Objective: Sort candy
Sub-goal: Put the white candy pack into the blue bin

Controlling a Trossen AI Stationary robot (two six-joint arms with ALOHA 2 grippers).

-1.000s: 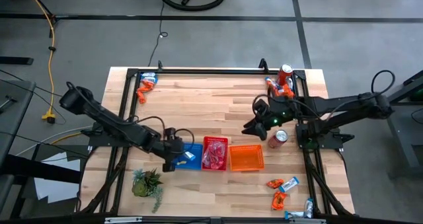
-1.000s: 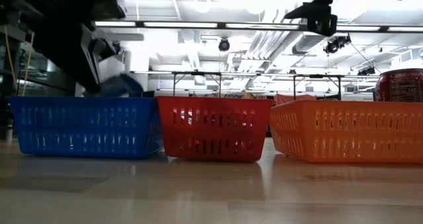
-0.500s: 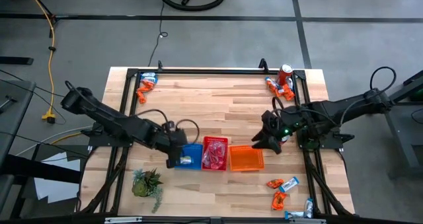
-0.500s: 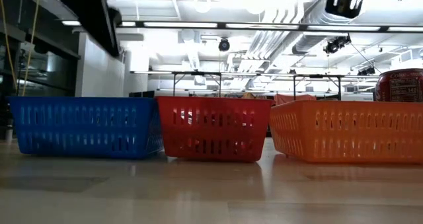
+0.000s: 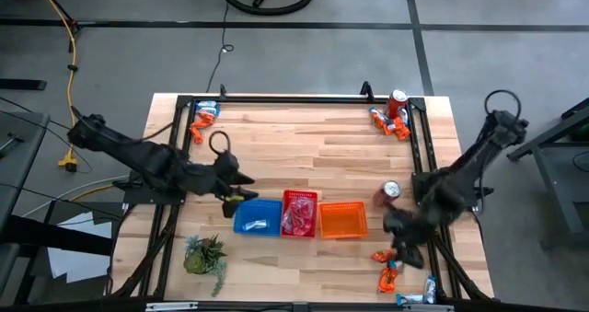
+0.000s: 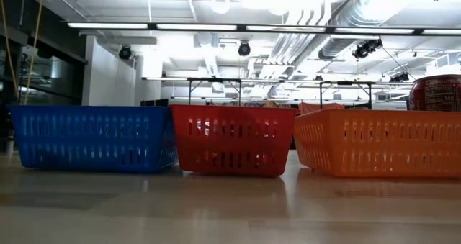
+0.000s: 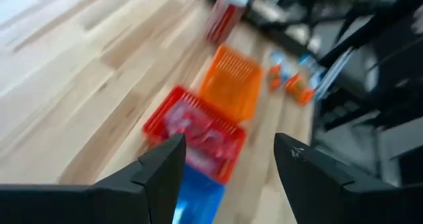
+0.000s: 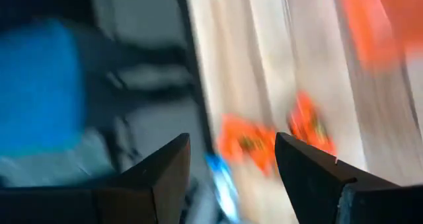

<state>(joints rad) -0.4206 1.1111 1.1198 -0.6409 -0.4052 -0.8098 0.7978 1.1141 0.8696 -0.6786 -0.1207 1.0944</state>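
Three small baskets stand in a row near the table's front: blue [image 5: 269,207], red [image 5: 300,195] and orange [image 5: 342,222]. A silver-blue candy [image 5: 260,225] lies in the blue one, and pink and red candy [image 5: 296,218] fills the red one. Loose candy lies at the near right [image 5: 390,257], the far left [image 5: 204,119] and the far right [image 5: 386,121]. My left gripper [image 5: 241,190] hangs open and empty just beyond the blue basket's far left corner. My right gripper [image 5: 405,243] is open and empty above the near-right candy [image 8: 248,141].
One red can [image 5: 397,100] stands at the far right corner and another [image 5: 386,194] stands beside the orange basket. A green potted plant [image 5: 204,255] sits at the near left. A black frame [image 5: 419,156] runs along the table's edges. The wooden middle [image 5: 304,151] is bare.
My left gripper has opened and let a silver-blue candy fall into the blue basket, then risen and drawn back toward the far left. My right gripper has swung from the table's right middle toward the near right corner, to above the loose candy, staying open.
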